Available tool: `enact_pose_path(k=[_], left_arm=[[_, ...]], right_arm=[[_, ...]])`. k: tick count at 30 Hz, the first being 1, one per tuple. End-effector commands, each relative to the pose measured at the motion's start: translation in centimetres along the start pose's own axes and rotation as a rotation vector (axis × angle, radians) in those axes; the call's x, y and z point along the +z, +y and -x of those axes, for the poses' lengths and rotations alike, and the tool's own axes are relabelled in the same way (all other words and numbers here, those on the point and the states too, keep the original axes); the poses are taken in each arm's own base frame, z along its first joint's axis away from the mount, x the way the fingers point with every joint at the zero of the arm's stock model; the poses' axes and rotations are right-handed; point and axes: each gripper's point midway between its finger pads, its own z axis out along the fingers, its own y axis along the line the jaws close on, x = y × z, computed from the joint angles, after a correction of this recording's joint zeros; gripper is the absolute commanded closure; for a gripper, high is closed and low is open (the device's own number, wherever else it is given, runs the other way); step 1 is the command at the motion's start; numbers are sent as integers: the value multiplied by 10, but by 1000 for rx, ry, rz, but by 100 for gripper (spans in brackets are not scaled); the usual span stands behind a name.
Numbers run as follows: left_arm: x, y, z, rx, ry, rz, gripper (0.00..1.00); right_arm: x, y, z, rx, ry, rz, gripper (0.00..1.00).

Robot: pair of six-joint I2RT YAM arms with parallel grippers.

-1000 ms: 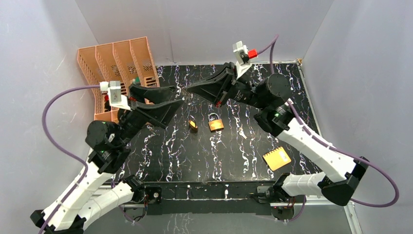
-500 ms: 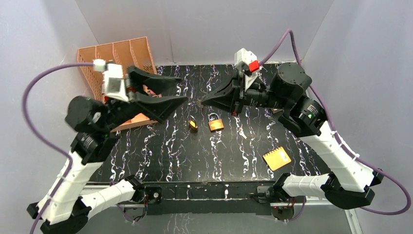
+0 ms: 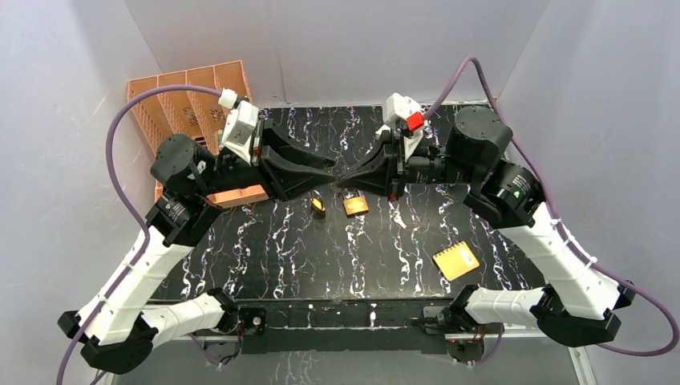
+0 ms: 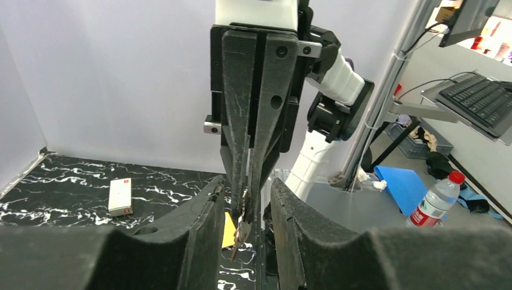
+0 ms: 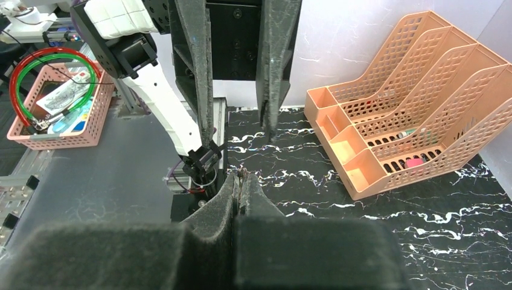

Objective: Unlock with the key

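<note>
Handover in mid-air. Your right gripper [image 4: 245, 202] was pinched shut on the key [image 4: 243, 228], a small metal piece that hung just below its fingertips; its exact shape was too small to tell. Your left gripper [image 3: 330, 174] faced it tip to tip, jaws narrow but apart, with one finger on either side of the key and of the right fingertips. Whether either left pad touched the key could not be told. The padlocks [image 3: 355, 205] lay on the table [image 3: 265, 241] below both grippers, untouched, so the unlocking itself was judged not yet begun.

Risks from this position, as judged:
- Your left pads could have shut on the right fingertips instead of the key, because the two sets of tips overlapped.
- The key hung loose, so it could have swung aside and been caught by its edge or ring alone.
- Had your right gripper let go before the left grip was firm, the key would have dropped to the table beneath.
- A crooked grip would have left the key badly angled for the lock.
</note>
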Motion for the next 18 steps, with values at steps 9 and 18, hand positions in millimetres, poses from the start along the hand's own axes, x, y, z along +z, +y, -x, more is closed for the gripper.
enact_pose_path(k=[9, 18], left_arm=[[2, -20, -3, -31, 11, -119, 75], [4, -18, -8, -47, 22, -117, 78]], right_arm=[[-9, 13, 31, -73, -81, 30, 100], [-8, 13, 33, -82, -88, 33, 100]])
